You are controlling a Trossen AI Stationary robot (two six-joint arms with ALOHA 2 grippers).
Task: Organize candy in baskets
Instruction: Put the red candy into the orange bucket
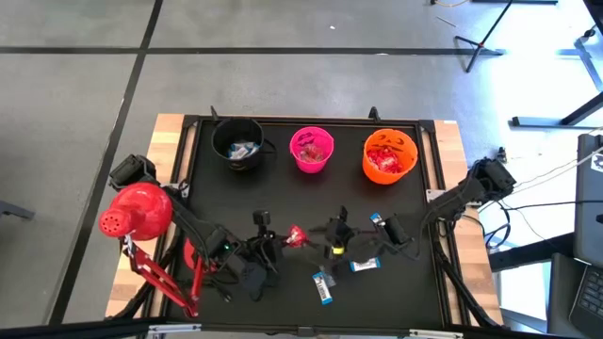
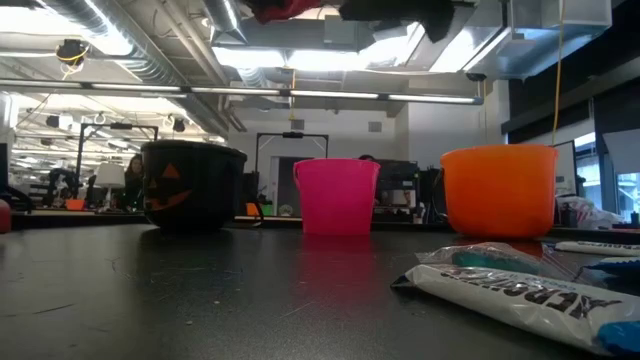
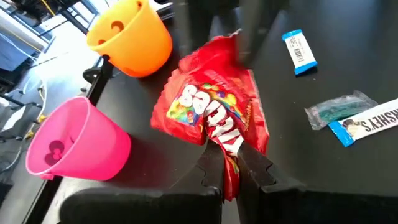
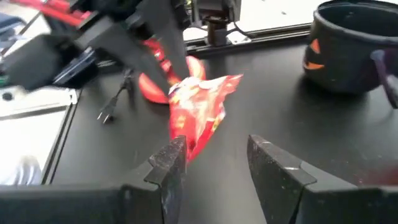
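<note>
Our left claw (image 3: pixel 231 171) is clenched on the near edge of a red candy packet (image 3: pixel 211 112), which sits at the near middle of the desk (image 1: pixel 311 198), apparently lifted a little off it. Our right claw (image 4: pixel 214 158) hangs just beside the packet's other end, fingers (image 4: pixel 169 163) spread and grasping nothing.

To do this step well, we judge we should keep the pinch firm, since only the wrapper's seam is caught and it could slip. We should lift clear of the desk, hand the packet to the right claw, carry it with that claw over the far row and let go only once above a rim. The orange basket (image 1: pixel 389 156) already holds red wrappers, so it looks the likely match.

Counting outward: one red packet held, and about four blue-and-white candies (image 1: pixel 323 285) loose on the near right of the desk, though the arms may hide more. Three baskets stand along the far edge: black basket (image 1: pixel 237 143), pink basket (image 1: pixel 312 150), orange. One red lamp (image 1: pixel 138 213) stands at the left edge.
</note>
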